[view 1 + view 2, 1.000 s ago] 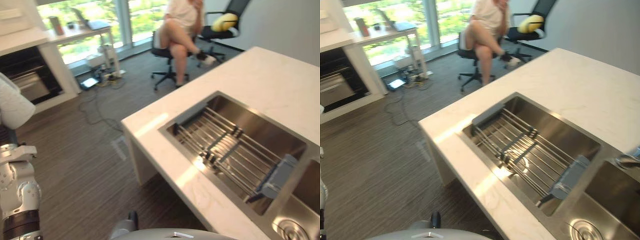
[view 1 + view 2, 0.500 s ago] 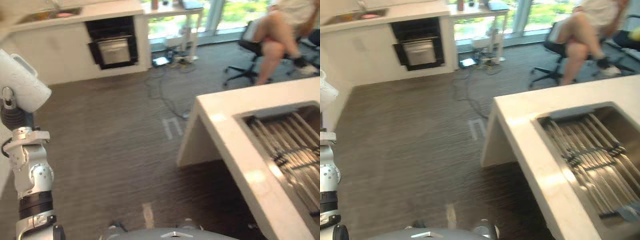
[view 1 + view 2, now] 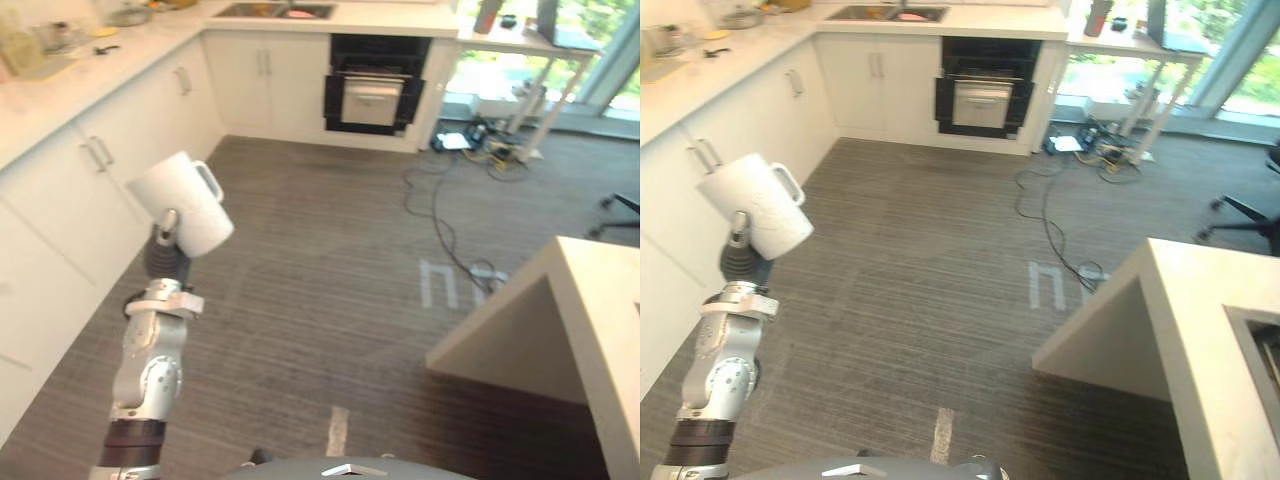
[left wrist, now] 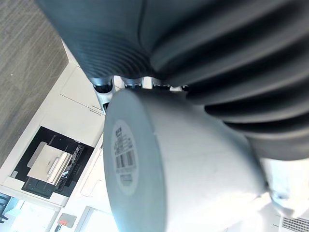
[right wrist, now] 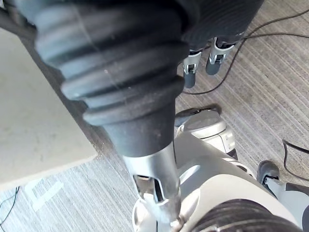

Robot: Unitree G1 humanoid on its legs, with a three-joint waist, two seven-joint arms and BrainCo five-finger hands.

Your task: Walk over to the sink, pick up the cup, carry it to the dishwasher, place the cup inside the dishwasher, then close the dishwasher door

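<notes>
Gripping the white cup (image 3: 182,205) — left hand (image 3: 163,255) fingers (image 4: 104,92) clamped round it — right hand (image 5: 140,72) fingers (image 5: 190,72) relaxed.

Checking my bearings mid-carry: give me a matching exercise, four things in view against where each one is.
Things:
1. cup
2. dishwasher
3. cables
4. island counter

Places:
A. loose on the floor
B. at the right, near the robot
C. held up in the left hand
D. built into the far cabinets

Pairs: 1-C, 2-D, 3-A, 4-B
</notes>
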